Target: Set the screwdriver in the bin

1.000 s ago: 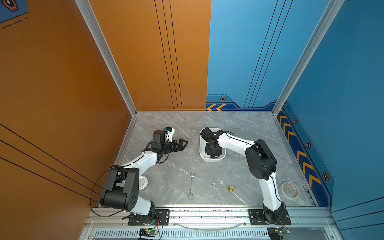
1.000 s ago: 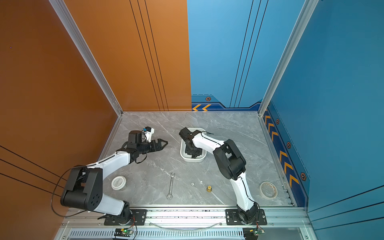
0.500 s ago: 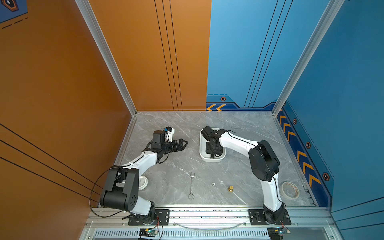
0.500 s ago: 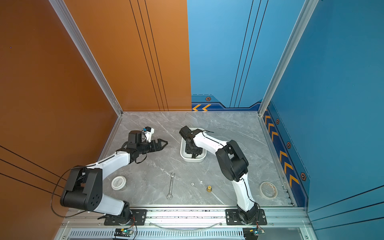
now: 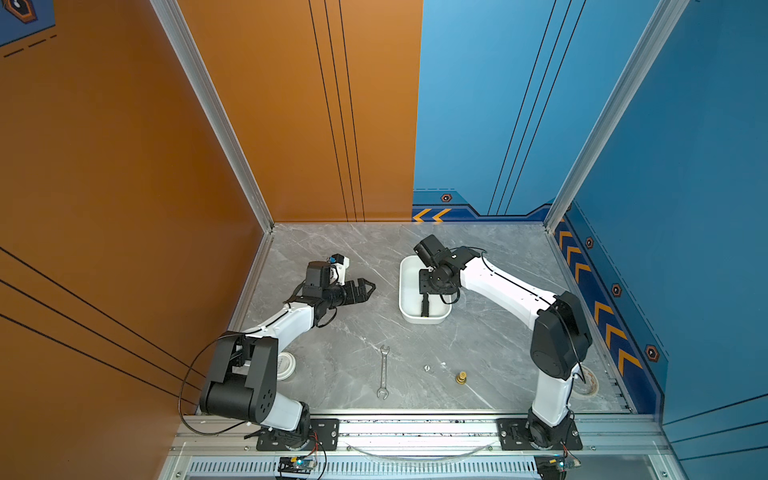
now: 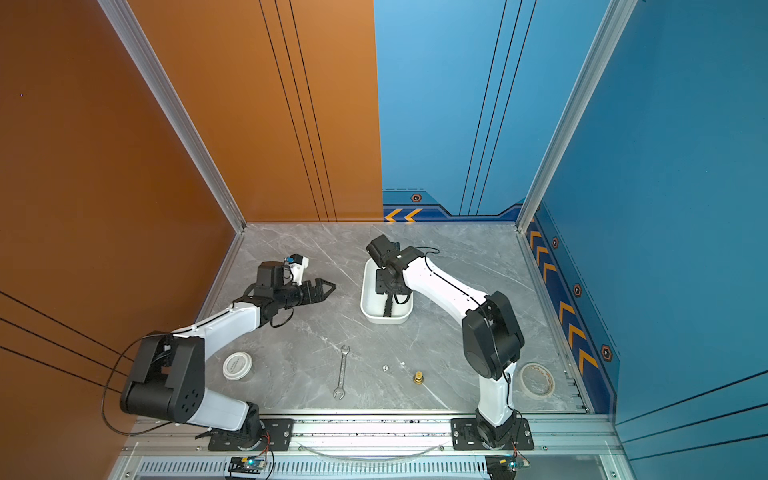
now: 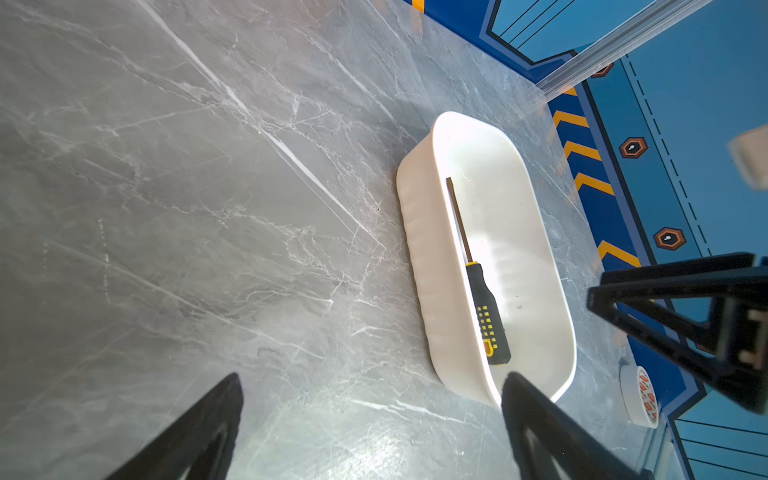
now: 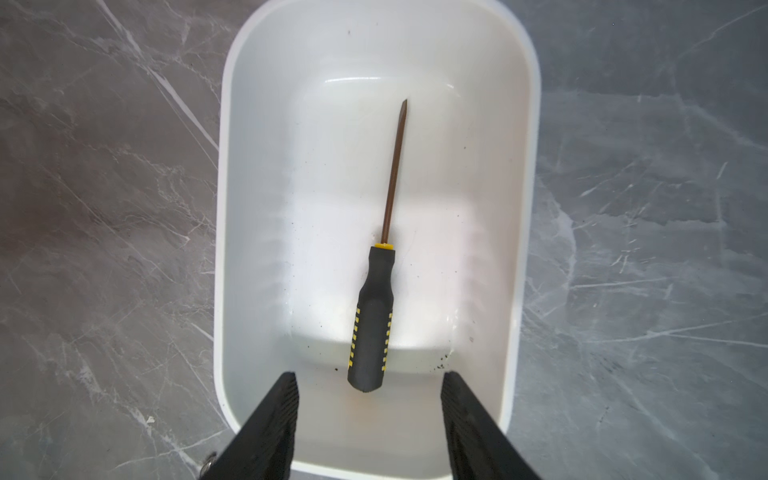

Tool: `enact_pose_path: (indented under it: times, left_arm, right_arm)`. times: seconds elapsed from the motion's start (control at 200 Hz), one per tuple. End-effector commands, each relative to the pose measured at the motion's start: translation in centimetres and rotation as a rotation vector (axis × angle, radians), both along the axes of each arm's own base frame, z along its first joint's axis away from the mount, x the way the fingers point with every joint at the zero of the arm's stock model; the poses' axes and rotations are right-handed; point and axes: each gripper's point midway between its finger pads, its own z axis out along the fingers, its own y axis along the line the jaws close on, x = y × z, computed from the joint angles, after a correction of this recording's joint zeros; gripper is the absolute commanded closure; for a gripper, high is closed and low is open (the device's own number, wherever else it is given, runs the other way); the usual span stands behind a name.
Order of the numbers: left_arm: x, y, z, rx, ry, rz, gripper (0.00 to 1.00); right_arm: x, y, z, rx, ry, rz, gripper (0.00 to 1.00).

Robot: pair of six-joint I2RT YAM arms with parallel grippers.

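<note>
Since a second ago the right gripper (image 8: 370, 376) was pulled back a bit over the bin (image 8: 525, 166) and its jaws were spread apart, nothing held. So the screwdriver (image 8: 372, 316) was left lying flat inside the bin, handle at the near end. Meanwhile the left gripper (image 5: 369, 286) was kept off to the bin's left, jaws apart too.

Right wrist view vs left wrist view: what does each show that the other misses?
Only right wrist: both fingers of the right tool, spread open either side of the handle's butt, touching nothing; dark specks on the bin floor.
Only left wrist: the tape roll by the chevron wall; the open left tool.
Both: the screwdriver lying flat inside the white bin, on the grey marble table.
</note>
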Motion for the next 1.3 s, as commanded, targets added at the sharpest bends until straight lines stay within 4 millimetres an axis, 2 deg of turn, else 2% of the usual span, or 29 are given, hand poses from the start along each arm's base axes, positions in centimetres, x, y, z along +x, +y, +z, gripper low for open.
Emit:
enact_pose_path:
  times: [0.0,0.175,0.376,0.496,0.676,1.007,1.162,1.297]
  left_arm:
    - [0.5,-0.2,1.3,0.018,-0.039,-0.014,0.02]
    - [0.5,-0.4,1.2,0.025,-0.043,-0.022,0.02]
    - [0.7,-0.6,1.2,0.023,-0.044,-0.026,0.02]
    - [0.7,-0.7,1.2,0.023,-0.044,-0.030,0.02]
    - [0.6,-0.8,1.2,0.022,-0.043,-0.036,0.02]
    - [0.6,-0.7,0.9,0.031,-0.041,-0.036,0.02]
    - [0.6,-0.7,0.9,0.034,-0.041,-0.038,0.02]
    - [0.6,-0.7,0.9,0.034,-0.040,-0.037,0.02]
  right_arm:
    - [-0.9,-3.6,1.5,-0.012,0.007,0.035,0.45]
    - [-1.1,-7.4,3.1,0.033,-0.101,0.096,0.45]
    - [-2.3,-9.9,2.8,0.114,-0.163,0.189,0.45]
    - [-3.1,-10.8,2.2,0.190,-0.136,0.206,0.45]
    - [-3.9,-11.0,1.4,0.298,-0.120,0.243,0.45]
    - [-2.8,-13.3,-0.2,0.226,-0.222,0.213,0.43]
    - [-2.4,-14.5,-0.4,0.198,-0.299,0.199,0.43]
    - [-2.0,-15.3,0.1,0.193,-0.368,0.178,0.38]
